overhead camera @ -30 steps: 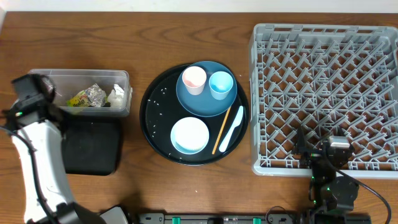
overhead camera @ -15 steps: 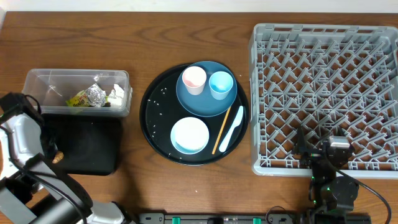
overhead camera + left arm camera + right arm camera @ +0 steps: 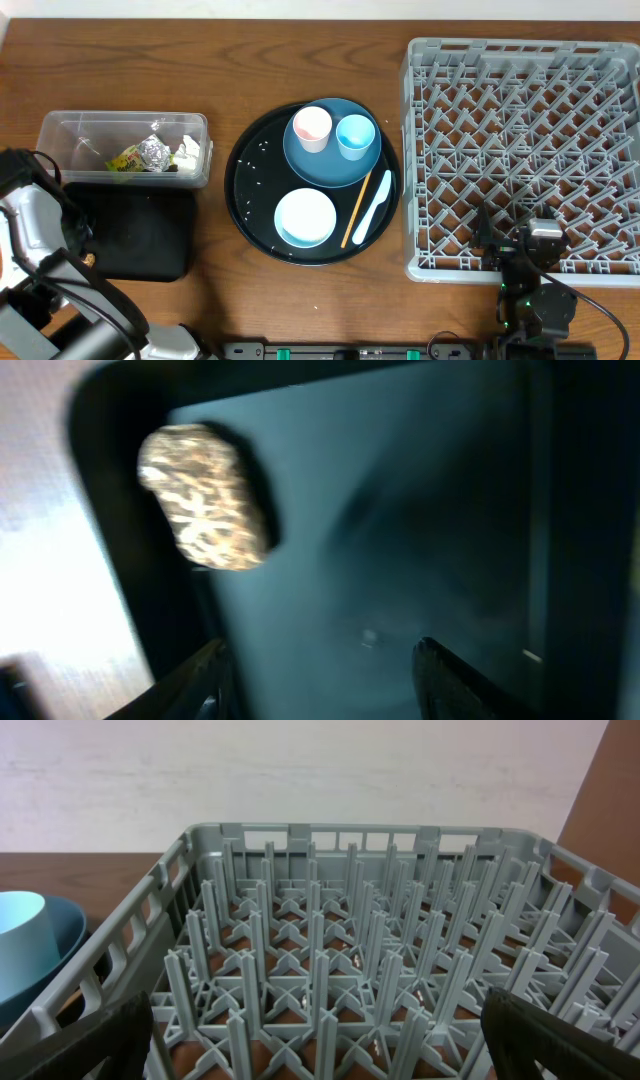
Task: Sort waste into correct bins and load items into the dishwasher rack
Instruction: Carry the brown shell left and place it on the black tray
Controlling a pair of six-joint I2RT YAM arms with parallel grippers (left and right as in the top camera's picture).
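1. Hanging over the left end of the shallow black tray (image 3: 150, 235), the left gripper (image 3: 320, 680) has its fingers spread, with nothing between them.
2. The small brown food lump (image 3: 205, 497) lies on that tray just inside a rounded corner, apart from both fingertips. The wrist view is blurred.
3. Just behind the black tray stands the clear tub (image 3: 60, 130). It holds the yellow-green wrapper (image 3: 125, 158), the silver foil ball (image 3: 155, 150) and the crumpled white paper (image 3: 188, 152) in a row, left to right.
4. At the middle of the table sits the large round black tray (image 3: 240, 200), with loose white rice grains (image 3: 258, 150) scattered over its left part.
5. The dark blue plate (image 3: 330, 165) rests on the far half of the round tray. The pink cup (image 3: 311, 128) and the light blue cup (image 3: 355, 135) stand upright on it, side by side.
6. The white bowl (image 3: 305, 217) sits on the near half. To its right the wooden chopstick (image 3: 356, 208) and the white plastic knife (image 3: 374, 206) lie next to each other.
7. The grey dishwasher rack (image 3: 525, 150) stands just to the right of the round tray.
8. At the rack's near edge the right gripper (image 3: 320, 1045) faces across the pegs, its fingers spread wide and holding nothing.
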